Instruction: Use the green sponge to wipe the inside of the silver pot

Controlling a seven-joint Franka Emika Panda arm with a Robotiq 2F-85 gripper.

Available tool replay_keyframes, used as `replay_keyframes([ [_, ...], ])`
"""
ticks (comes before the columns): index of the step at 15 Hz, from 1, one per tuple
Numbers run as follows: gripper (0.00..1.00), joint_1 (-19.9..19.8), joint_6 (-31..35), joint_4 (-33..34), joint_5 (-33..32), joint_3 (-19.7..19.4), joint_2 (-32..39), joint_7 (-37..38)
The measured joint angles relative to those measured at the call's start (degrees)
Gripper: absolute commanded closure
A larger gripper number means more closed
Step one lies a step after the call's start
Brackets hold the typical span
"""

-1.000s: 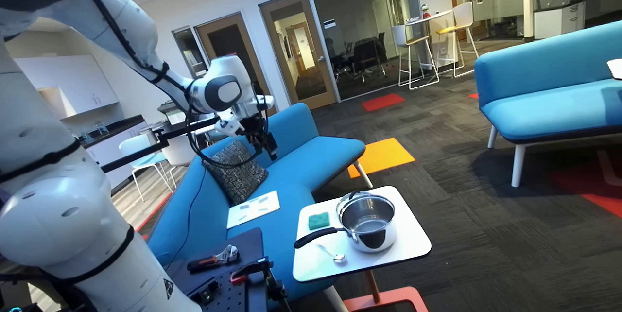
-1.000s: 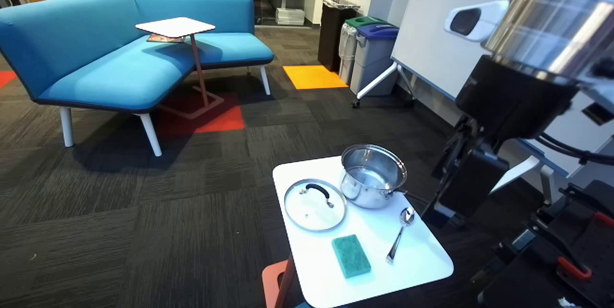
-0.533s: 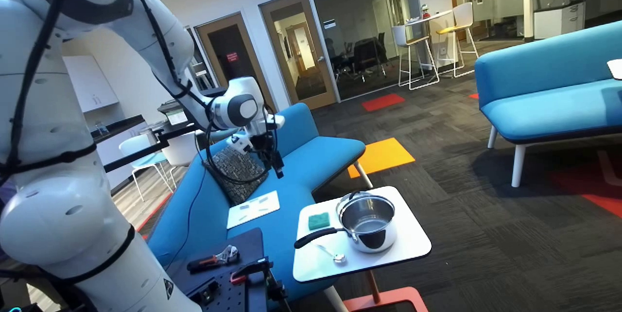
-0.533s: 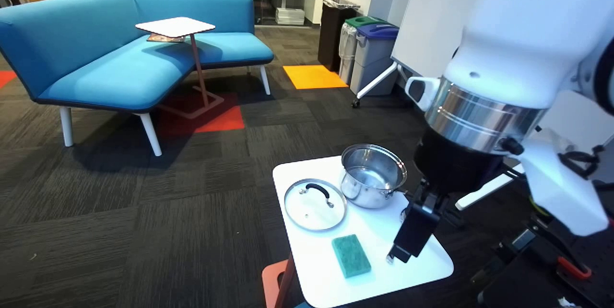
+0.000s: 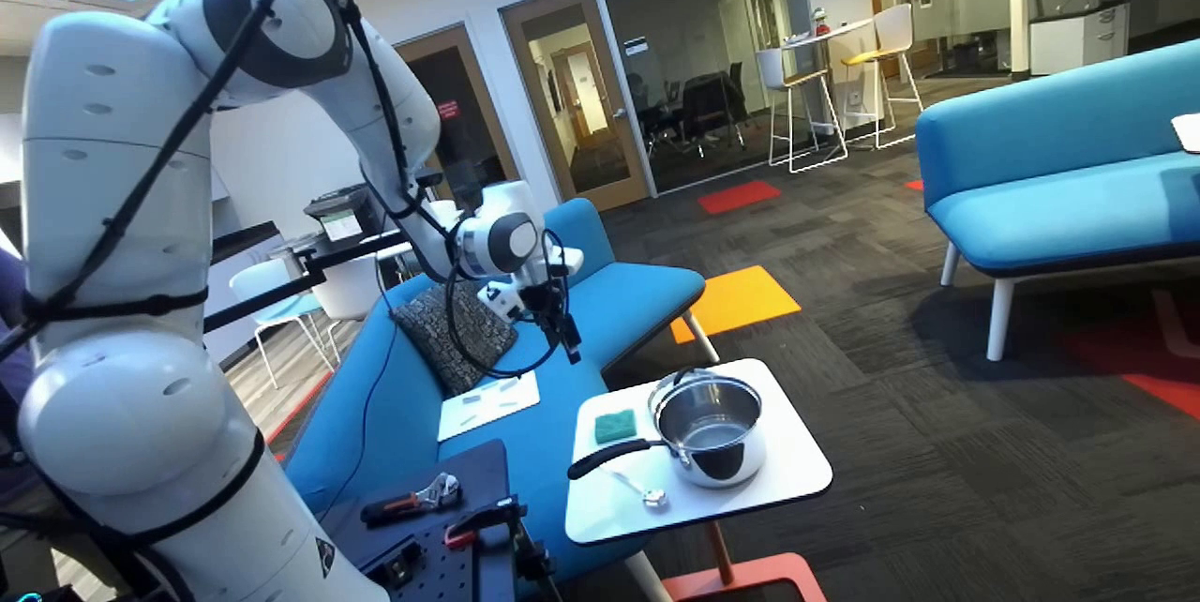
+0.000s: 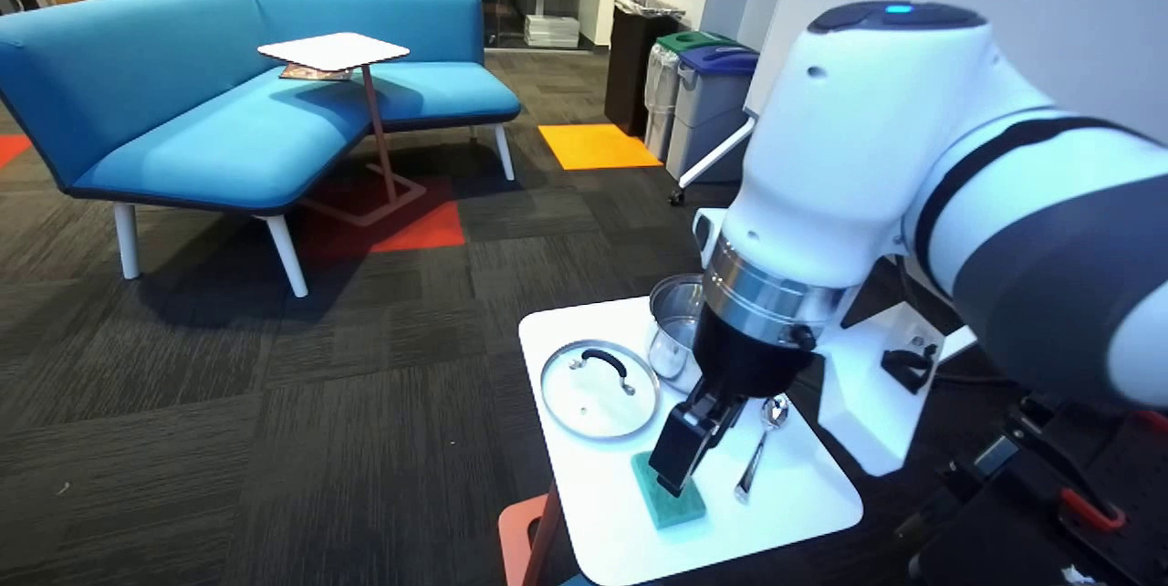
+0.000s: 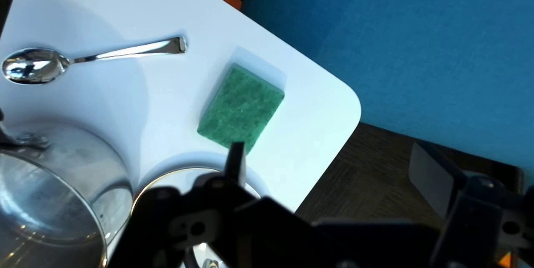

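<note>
on table (image 6: 794, 513): sponge (image 7: 241, 107), spoon (image 7: 121, 52), pot (image 5: 720, 443), lid (image 6: 598, 402) | lid beside pot

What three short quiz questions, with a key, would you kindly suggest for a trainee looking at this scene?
1. True or false: the pot stands uncovered, with its lid lying beside it on the table.

2. Fill the gap with "open" or "shut": in the wrist view, the gripper is ____.

3. Choose one: the sponge is now
A. inside the pot
B. held in the gripper
C. lying on the table

Key: 1. True. 2. Open. 3. C.
</note>
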Motion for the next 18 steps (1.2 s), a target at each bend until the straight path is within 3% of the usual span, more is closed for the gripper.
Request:
replay_keyframes([
  [8, 0.0, 6.3, 2.2, 10.1, 3.1, -7.9, 14.3, 0.3],
  [18, 0.0, 6.5, 4.7, 15.5, 14.2, -9.0, 23.3, 0.3],
])
